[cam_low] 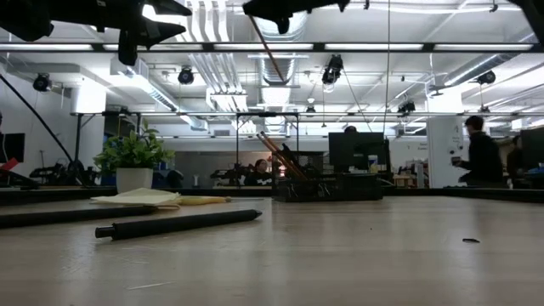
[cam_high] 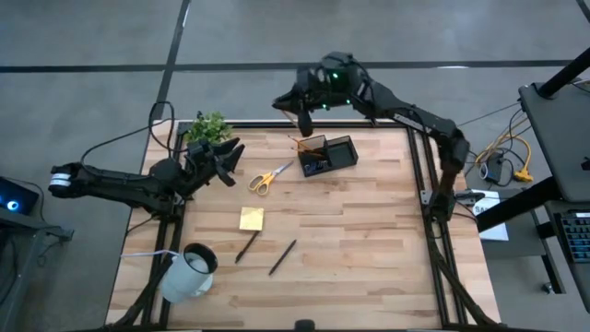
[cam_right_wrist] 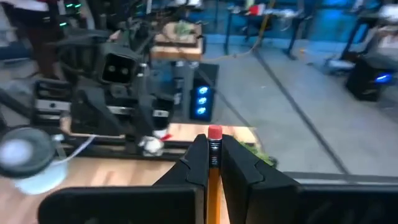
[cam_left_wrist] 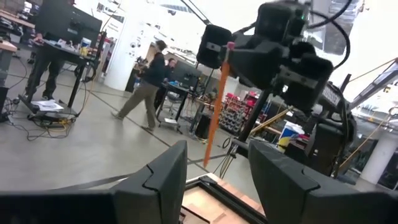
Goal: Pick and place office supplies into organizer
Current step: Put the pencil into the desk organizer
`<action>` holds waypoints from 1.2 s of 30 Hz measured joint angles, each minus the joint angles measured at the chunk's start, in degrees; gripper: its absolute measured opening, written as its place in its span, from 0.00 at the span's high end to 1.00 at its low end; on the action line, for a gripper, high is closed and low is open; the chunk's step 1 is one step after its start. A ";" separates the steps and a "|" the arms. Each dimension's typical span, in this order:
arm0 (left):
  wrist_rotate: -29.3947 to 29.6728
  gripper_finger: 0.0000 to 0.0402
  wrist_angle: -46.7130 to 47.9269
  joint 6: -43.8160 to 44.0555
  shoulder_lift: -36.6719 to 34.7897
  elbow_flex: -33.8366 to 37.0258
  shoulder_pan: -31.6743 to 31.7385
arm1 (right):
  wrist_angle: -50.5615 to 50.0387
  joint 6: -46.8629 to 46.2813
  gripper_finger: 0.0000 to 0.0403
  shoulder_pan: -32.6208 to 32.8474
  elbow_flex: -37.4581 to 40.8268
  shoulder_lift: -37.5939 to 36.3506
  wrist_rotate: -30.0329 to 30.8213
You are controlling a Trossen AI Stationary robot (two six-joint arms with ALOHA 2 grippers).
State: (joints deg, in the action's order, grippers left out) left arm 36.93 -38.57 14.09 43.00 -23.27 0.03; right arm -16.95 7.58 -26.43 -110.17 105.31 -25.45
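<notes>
- High view: the right gripper is seen raised above the far edge of the tabletop, just beside the black organizer. An orange pencil is pinched in its closed jaws, hanging point-down, probably so it can be dropped upright into a compartment. Other pencils already lean in the organizer. The left gripper waits near the green plant, jaws spread and empty. Yellow-handled scissors, a yellow sticky-note pad and two dark pens are left loose on the tabletop; a white mug lies at the near left.
- Low view: the held pencil is shown slanting down from above toward the organizer, well clear of its rim. One pen lies in front.
- Left wrist view: the left arm's own fingers are shown parted with nothing between them; beyond, the right gripper is seen clamped near the pencil's eraser end.
- Right wrist view: the pencil's red eraser is seen between the shut fingers, held firmly for lowering.
</notes>
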 joint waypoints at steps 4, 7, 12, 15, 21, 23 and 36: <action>-0.01 0.61 0.02 0.00 -0.08 0.00 -0.01 | 8.27 -0.70 0.97 -0.94 10.78 -4.34 1.44; 0.00 0.61 0.04 0.00 -0.07 0.00 0.00 | 14.68 -1.62 0.97 -1.65 18.11 -6.49 1.24; -0.02 0.61 0.05 0.01 -0.02 0.00 -0.01 | 28.51 -3.53 0.97 -3.45 27.45 -7.20 -0.85; -0.02 0.61 0.04 0.00 -0.04 0.00 -0.02 | 32.81 -4.11 0.97 -4.14 31.00 -7.29 -1.63; -0.02 0.61 0.04 0.15 -0.04 0.00 -0.02 | 34.76 -2.64 0.97 -5.25 35.74 -7.29 -1.64; -0.02 0.61 0.02 0.13 -0.04 0.00 -0.01 | 35.94 -2.47 0.97 -5.86 37.43 -7.29 -1.60; -0.02 0.61 0.04 0.31 0.12 0.00 -0.02 | 49.40 -4.20 0.97 -8.63 47.94 -7.25 -1.31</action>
State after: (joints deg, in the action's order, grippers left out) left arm 36.91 -38.53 14.39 43.13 -23.27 0.01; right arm 32.45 3.38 -35.07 -62.24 98.06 -26.76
